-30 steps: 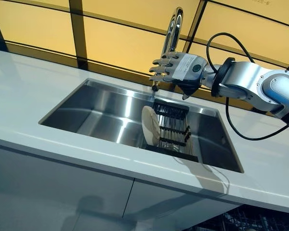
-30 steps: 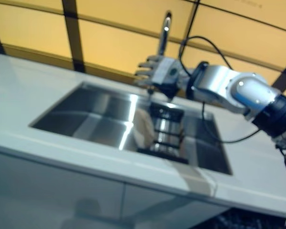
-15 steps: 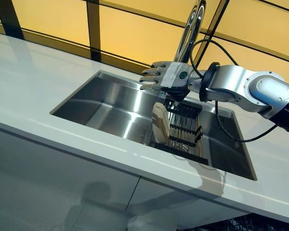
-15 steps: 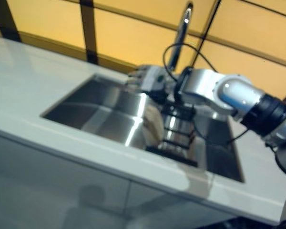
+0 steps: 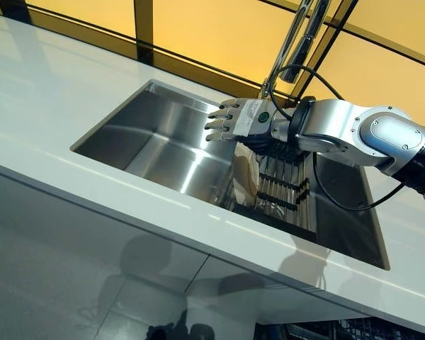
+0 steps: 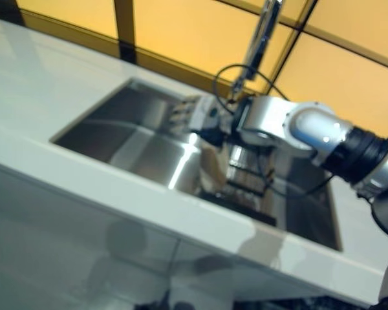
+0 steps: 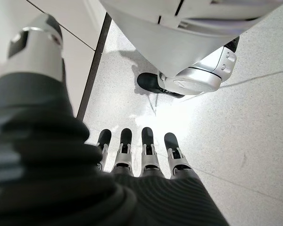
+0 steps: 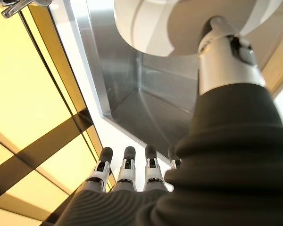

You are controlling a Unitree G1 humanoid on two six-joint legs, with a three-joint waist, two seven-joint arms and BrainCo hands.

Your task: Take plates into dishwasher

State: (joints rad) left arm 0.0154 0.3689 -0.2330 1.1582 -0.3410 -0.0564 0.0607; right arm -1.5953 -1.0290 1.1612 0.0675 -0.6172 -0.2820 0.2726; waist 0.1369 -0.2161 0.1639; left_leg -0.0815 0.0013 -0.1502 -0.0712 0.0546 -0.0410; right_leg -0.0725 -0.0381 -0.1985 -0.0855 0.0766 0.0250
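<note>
Your right hand (image 5: 235,125) hangs over the stainless steel sink (image 5: 152,138), its silver fingers (image 5: 217,127) straight and spread, pointing out over the open basin and holding nothing. In the right wrist view those fingers (image 8: 126,167) stand in a straight row, and the thumb (image 8: 226,52) reaches up against the rim of the round cream-white plate (image 8: 155,26), though you cannot tell there whether it truly touches.

The plate (image 5: 246,176) stands on its edge in the black slatted dish rack (image 5: 283,185) that sits inside the sink's right half, at the rack's left end, just below your right hand. Behind the hand the tall chrome tap (image 5: 297,39) rises from the back edge of the white surface (image 5: 49,85) that surrounds the sink.

Your left hand (image 7: 141,157) shows only in its own wrist view, hanging down with its fingers (image 7: 147,146) straight and side by side, empty, above the pale speckled floor (image 7: 254,122).

At the lower right of the left eye view, under the surface's edge, a dark wire dishwasher basket (image 5: 354,330) just shows.
</note>
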